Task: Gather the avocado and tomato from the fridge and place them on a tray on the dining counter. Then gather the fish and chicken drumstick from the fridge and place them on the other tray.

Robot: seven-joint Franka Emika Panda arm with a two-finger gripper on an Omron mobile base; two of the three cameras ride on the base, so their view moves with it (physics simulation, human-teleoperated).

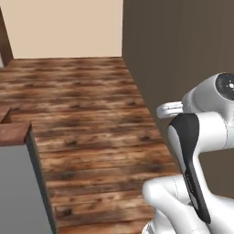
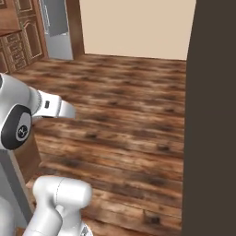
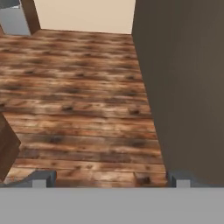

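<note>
The gripper [image 3: 107, 181] stands open and empty, its two tips set wide apart at the bottom of the hand view with only bare wood floor [image 3: 78, 100] between them; nothing is gripped, which fits a robot in transit rather than at work. The arm [image 1: 201, 151] is folded up close over the base, a carrying posture, judged to keep it clear of the dark wall [image 1: 183, 50] that runs close along its right side. Of the task's things, a grey appliance face, probably the fridge [image 2: 56, 30], shows far across the floor at the upper left of the right base view, next to wooden cabinets [image 2: 18, 41]. Avocado, tomato, fish, drumstick and trays cannot be located from here. A grey panel capped in reddish wood [image 1: 18, 183] sits just left of the base; whether it is the dining counter cannot be told. Judgement: gathering has not visibly begun; the fridge must be approached first.
</note>
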